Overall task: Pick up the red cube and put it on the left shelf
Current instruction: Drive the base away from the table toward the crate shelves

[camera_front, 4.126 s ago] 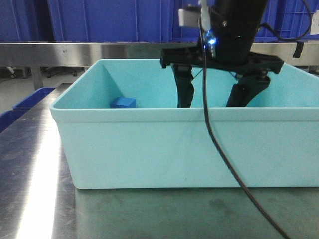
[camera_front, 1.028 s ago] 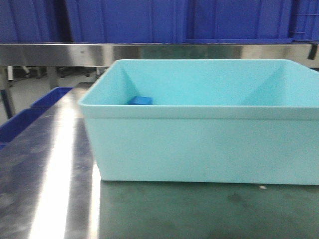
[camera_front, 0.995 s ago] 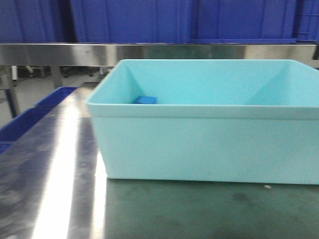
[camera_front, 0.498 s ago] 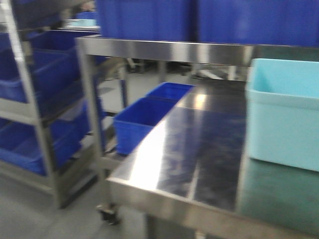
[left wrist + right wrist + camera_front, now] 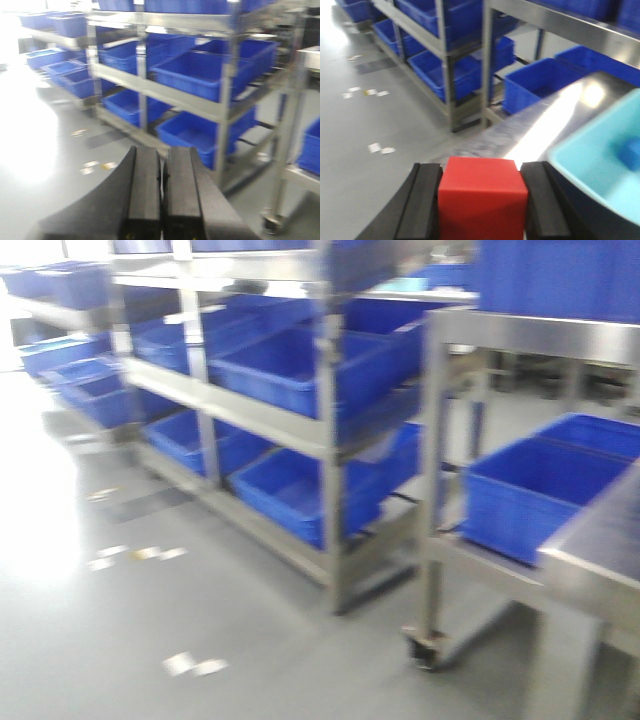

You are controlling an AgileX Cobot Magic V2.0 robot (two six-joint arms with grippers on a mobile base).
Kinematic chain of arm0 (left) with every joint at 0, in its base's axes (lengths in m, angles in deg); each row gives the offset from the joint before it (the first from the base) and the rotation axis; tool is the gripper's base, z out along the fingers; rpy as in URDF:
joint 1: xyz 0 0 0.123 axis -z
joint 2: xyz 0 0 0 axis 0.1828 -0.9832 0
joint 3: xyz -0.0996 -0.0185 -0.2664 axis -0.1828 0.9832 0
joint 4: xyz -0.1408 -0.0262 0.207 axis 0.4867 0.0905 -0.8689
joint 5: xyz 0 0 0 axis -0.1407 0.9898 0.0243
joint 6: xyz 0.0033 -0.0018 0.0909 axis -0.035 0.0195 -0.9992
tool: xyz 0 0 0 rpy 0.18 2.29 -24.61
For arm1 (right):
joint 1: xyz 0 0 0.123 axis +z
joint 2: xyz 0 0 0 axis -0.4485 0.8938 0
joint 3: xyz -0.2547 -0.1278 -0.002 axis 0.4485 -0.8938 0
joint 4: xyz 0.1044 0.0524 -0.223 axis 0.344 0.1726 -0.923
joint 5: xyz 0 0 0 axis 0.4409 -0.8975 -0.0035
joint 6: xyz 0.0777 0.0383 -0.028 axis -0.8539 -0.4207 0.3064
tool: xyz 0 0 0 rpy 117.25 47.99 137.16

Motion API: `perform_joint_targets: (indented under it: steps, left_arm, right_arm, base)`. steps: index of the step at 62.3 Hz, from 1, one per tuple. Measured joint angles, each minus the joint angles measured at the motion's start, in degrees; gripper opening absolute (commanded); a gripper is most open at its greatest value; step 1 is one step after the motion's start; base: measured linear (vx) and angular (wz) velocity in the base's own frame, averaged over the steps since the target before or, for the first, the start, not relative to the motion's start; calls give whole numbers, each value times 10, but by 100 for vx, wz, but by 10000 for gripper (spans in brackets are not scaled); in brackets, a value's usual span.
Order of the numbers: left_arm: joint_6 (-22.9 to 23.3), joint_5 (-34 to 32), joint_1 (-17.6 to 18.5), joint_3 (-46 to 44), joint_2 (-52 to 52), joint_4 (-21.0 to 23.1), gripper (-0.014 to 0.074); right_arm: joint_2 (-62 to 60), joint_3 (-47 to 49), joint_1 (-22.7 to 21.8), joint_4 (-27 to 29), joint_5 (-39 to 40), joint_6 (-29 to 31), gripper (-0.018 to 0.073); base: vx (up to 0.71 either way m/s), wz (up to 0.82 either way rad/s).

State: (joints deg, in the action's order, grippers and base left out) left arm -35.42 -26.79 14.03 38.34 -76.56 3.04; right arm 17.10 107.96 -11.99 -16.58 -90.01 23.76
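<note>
The red cube (image 5: 482, 200) fills the gap between the black fingers of my right gripper (image 5: 482, 167), which is shut on it and holds it in the air above the steel table's left end. The left shelf (image 5: 250, 405), a steel rack loaded with blue crates, stands across the grey floor at left and centre of the front view. It also shows as the left shelf (image 5: 190, 97) beyond my left gripper (image 5: 164, 152), whose fingers are pressed together with nothing between them. Neither gripper appears in the front view.
The steel table (image 5: 600, 540) sits at the right with a blue crate (image 5: 540, 490) on its lower level and a castor (image 5: 422, 648) on its leg. The turquoise tub (image 5: 600, 160) holds a small blue cube (image 5: 627, 152). Tape marks (image 5: 195, 665) dot the floor.
The front view has swung left: the turquoise tub slid out to the right and the rack with blue crates came into view. The right gripper, earlier inside the tub, is gone from that view.
</note>
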Motion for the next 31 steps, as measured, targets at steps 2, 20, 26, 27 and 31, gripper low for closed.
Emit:
perform_joint_targets:
  steps: [2, 20, 26, 27, 31]
  left_arm:
    - [0, 0, 0, 0, 0, 0, 102]
    - [0, 0, 0, 0, 0, 0, 102]
    - [0, 0, 0, 0, 0, 0, 102]
    - [0, 0, 0, 0, 0, 0, 102]
    - [0, 0, 0, 0, 0, 0, 102]
  right_arm:
    - [0, 0, 0, 0, 0, 0, 52]
    - [0, 0, 0, 0, 0, 0, 52]
    - [0, 0, 0, 0, 0, 0, 52]
    - [0, 0, 0, 0, 0, 0, 52]
    - [0, 0, 0, 0, 0, 0, 52]
  base:
    - [-13, 77]
    - [-13, 87]
    - [-11, 92]
    - [-8, 104]
    - [-6, 100]
